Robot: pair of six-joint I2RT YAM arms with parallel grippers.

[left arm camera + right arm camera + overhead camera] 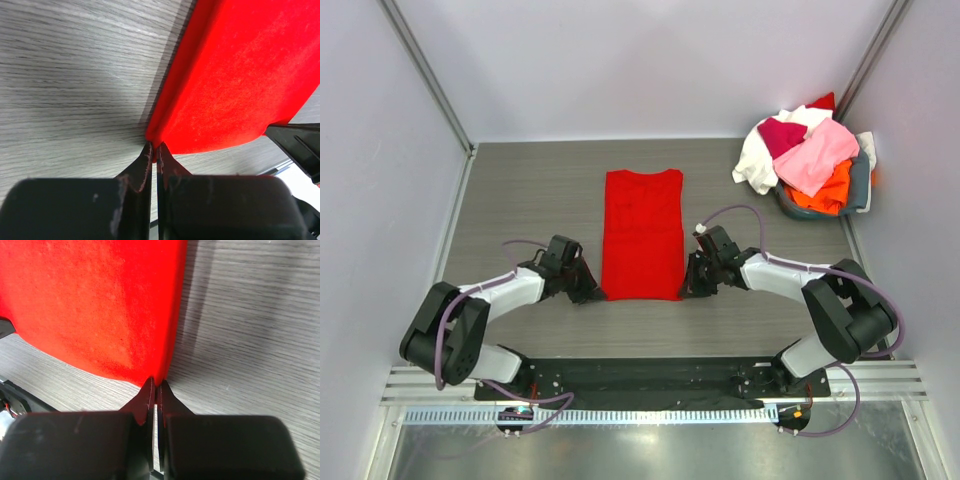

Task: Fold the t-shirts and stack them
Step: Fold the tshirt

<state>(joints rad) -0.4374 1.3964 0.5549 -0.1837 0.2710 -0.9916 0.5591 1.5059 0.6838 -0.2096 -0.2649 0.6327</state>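
A bright red t-shirt point(642, 232) lies on the grey table as a long narrow rectangle, its sleeves folded in. My left gripper point(592, 294) is shut on the shirt's near left corner; in the left wrist view the red cloth point(235, 80) is pinched at the tips of the left gripper point(155, 146). My right gripper point(689, 289) is shut on the near right corner, where the red cloth point(95, 305) meets the tips of the right gripper point(155, 383). More t-shirts point(812, 155), pink, white, magenta and orange, are heaped at the far right.
A grey basket point(861, 185) under the heap stands in the far right corner, against the right wall. Pale walls close the table on the left, back and right. The arm bases sit on a black rail point(640, 382) at the near edge.
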